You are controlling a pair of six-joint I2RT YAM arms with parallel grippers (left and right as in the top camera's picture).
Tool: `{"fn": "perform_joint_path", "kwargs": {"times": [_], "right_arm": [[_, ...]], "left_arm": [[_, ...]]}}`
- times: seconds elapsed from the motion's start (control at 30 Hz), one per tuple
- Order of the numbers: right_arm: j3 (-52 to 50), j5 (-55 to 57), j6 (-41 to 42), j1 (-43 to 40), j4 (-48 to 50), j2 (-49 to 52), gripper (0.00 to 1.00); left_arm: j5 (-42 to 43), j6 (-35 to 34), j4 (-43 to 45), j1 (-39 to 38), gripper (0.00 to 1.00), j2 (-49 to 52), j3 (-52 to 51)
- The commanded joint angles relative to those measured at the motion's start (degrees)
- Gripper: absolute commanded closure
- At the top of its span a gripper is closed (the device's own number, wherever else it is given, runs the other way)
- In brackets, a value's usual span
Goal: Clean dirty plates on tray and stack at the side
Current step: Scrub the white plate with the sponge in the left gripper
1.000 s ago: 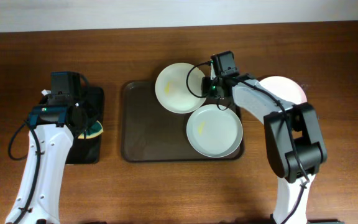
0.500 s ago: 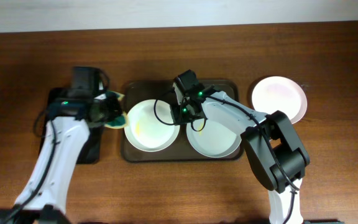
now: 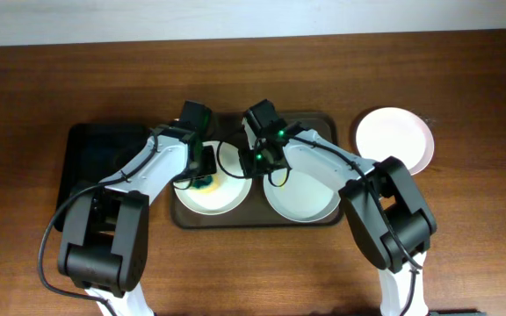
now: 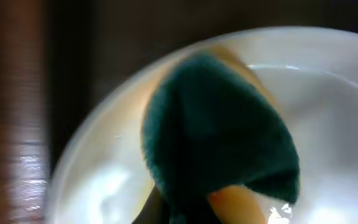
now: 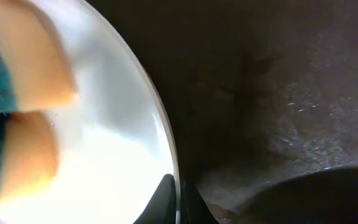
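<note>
My left gripper (image 3: 203, 168) is clamped on the sponge (image 3: 202, 183), a soft block with a dark green scouring face over yellow foam. It presses that block down into the left-hand plate (image 3: 228, 186), a round, shallow white dish lying at the left end of the large brown rectangular tray (image 3: 181, 218). In my left wrist view the sponge (image 4: 219, 130) fills the middle, with the plate's pale floor around it. My own fingertips show there at the bottom edge, gripping the sponge.

My right gripper (image 3: 256, 161) pinches the same plate at its right rim. In the right wrist view the thin white edge (image 5: 166, 149) runs straight down between my jaws. I judge that I hold it there so the dish cannot slide or spin on the tray under the scrubbing.

The second plate (image 3: 310, 197), round, white and slightly greyer, rests on the right half of the tray, just beside the first, with my right arm crossing over it. It looks to be next in line.

The third plate (image 3: 393, 139), round and faintly pinkish white, sits on the dark wooden table (image 3: 464, 246) off the tray's right end. I take that as the stacking place. The smaller black tray (image 3: 95, 154) lies on the table to the left, probably where the sponge belongs.
</note>
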Motion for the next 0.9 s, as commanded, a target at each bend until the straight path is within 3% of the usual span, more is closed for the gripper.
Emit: {"fn": "perform_joint_path", "kwargs": {"times": [0.0,0.17,0.33,0.43,0.5,0.63,0.67,0.7,0.77,0.87], "right_arm": [[-0.57,4.04,-0.35,-0.76,-1.44,0.44,0.96],[-0.57,6.62,-0.33,-0.76,-2.27,0.44,0.96],[-0.57,6.62,-0.33,-0.76,-2.23,0.44,0.96],[-0.57,6.62,-0.33,-0.76,-2.21,0.44,0.96],[-0.57,6.62,-0.33,-0.76,-2.23,0.44,0.96],[-0.57,6.62,-0.33,-0.76,-1.66,0.44,0.96],[-0.57,6.62,-0.33,-0.76,-1.68,0.44,0.96],[-0.57,6.62,-0.33,-0.76,-1.73,0.44,0.96],[-0.57,6.62,-0.33,-0.76,-1.79,0.44,0.96],[-0.57,6.62,-0.35,-0.74,-1.16,0.44,0.96]], "left_arm": [[-21.44,-1.46,-3.72,2.23,1.00,3.54,-0.92],[-24.52,-6.03,-10.14,2.23,1.00,-0.24,4.50],[-5.18,-6.14,-8.70,2.29,1.00,-10.80,5.53],[8.59,-6.14,-7.08,2.27,1.00,-9.18,3.54],[10.23,-6.14,-3.82,2.21,1.00,-7.13,0.66],[10.21,-4.35,-1.05,1.95,1.00,-1.55,-2.91],[9.25,1.05,-1.33,1.95,1.00,-1.44,-2.93],[5.25,0.28,-2.58,1.97,1.00,-1.46,-2.91],[-11.15,-8.22,-8.50,2.01,1.00,-1.75,-2.64],[-15.76,-9.33,-11.30,2.01,1.00,-5.75,-0.11]]}}
